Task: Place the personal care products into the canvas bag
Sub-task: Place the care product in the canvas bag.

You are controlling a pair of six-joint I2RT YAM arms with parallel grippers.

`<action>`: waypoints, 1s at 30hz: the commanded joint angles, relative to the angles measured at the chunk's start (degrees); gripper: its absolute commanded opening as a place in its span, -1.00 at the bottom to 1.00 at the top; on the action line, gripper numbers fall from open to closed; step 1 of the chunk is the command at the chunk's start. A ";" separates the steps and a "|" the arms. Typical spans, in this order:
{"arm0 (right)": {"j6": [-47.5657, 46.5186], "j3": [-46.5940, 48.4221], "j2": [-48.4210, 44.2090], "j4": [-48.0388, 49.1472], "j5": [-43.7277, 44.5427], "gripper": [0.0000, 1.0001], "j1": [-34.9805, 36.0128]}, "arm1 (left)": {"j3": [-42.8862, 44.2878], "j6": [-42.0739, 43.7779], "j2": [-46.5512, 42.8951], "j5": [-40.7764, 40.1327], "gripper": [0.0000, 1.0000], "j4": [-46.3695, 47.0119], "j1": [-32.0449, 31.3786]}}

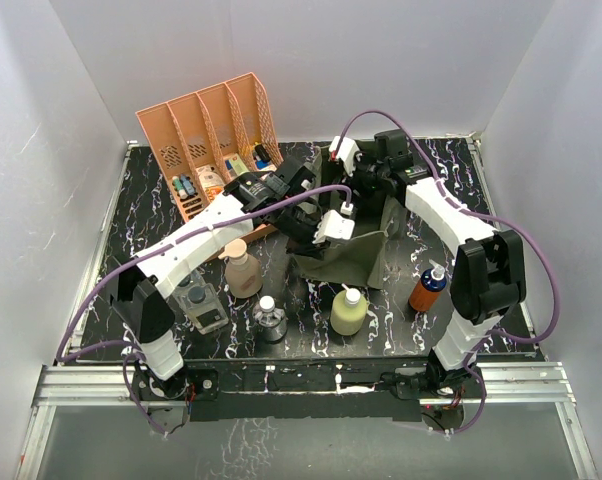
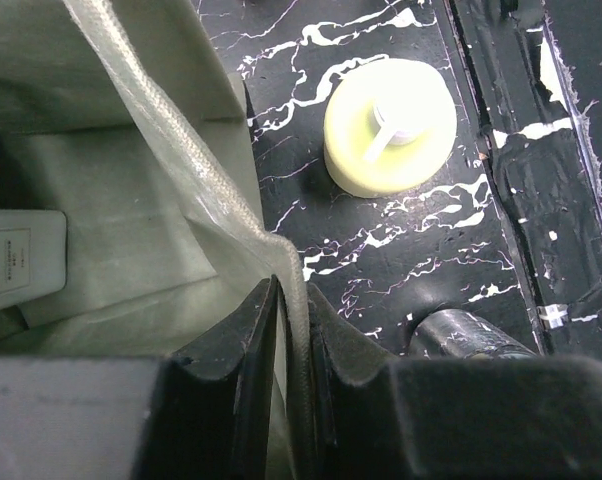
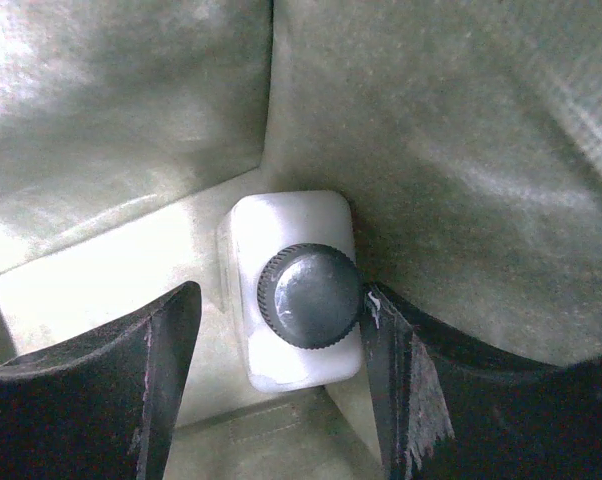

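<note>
The right gripper (image 3: 277, 305), fingers wide, is releasing the white bottle (image 3: 281, 225) into the canvas bag (image 3: 431, 150) (left gripper (image 2: 293, 295) pinching its rim); probably the yellow bottle (image 1: 348, 310), six o'clock, next.

Top view high, from the near side, downward; both wrist views close, downward, into the canvas bag (image 2: 131, 250).

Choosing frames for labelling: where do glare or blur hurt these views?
Top external: even light, sharp. Left wrist: yellow bottle washed out by glare, canvas bag rim soft. Right wrist: white bottle overexposed, its dark cap ridges readable.
</note>
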 commanded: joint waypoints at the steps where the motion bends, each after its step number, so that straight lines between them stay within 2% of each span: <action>1: 0.08 1.92 -3.17 0.13 -1.12 0.33 -0.31 | 1.06 -0.13 2.14 -0.84 -0.69 0.59 -0.34; 18: 4.87 6.21 -7.10 -5.46 -5.08 0.41 -0.34 | 3.05 -2.90 2.83 -3.39 -0.68 2.33 -0.36; 30: 7.38 8.89 -8.85 -6.16 -0.46 0.41 -0.33 | 3.53 -3.32 3.37 -4.30 -0.68 2.65 -0.38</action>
